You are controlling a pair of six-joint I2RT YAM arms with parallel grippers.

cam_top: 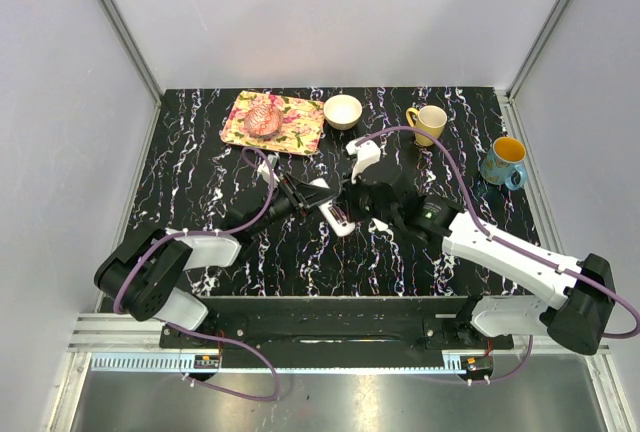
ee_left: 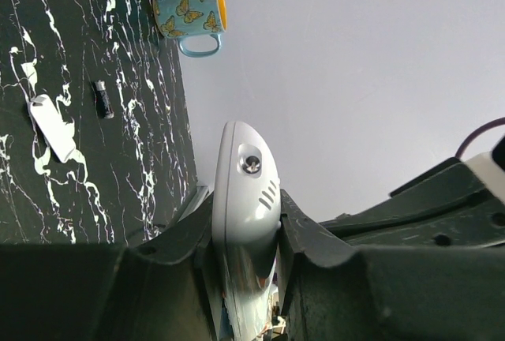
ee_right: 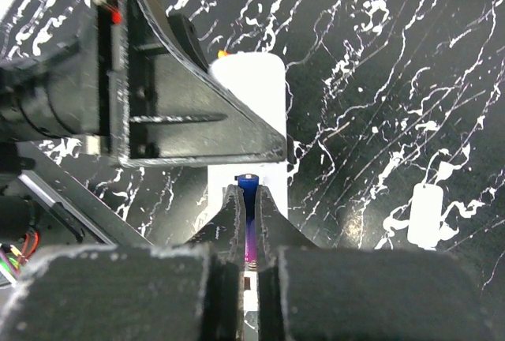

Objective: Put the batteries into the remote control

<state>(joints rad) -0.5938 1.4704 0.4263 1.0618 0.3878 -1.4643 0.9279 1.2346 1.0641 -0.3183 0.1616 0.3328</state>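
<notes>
The remote control [ee_left: 245, 169] is a slim white bar, and my left gripper [ee_left: 245, 219] is shut on its sides, holding it out over the table. In the top view the remote control [cam_top: 338, 218] sits at the table's middle, between the left gripper [cam_top: 308, 196] and the right gripper [cam_top: 357, 202]. My right gripper [ee_right: 248, 196] is shut on nothing; a blue-purple battery [ee_right: 248, 181] lies behind the fingertips in the slot of the white remote control [ee_right: 252, 88]. Another dark battery [ee_left: 102, 99] lies loose on the table.
A small flat white cover piece [ee_right: 426, 213] lies on the black marbled table [cam_top: 200, 162] right of the right gripper, also seen as the cover piece [ee_left: 52, 126] beside the loose battery. At the back stand a floral tray [cam_top: 275, 122], a bowl [cam_top: 343, 111], a yellow mug [cam_top: 429, 123] and a butterfly mug [cam_top: 503, 160].
</notes>
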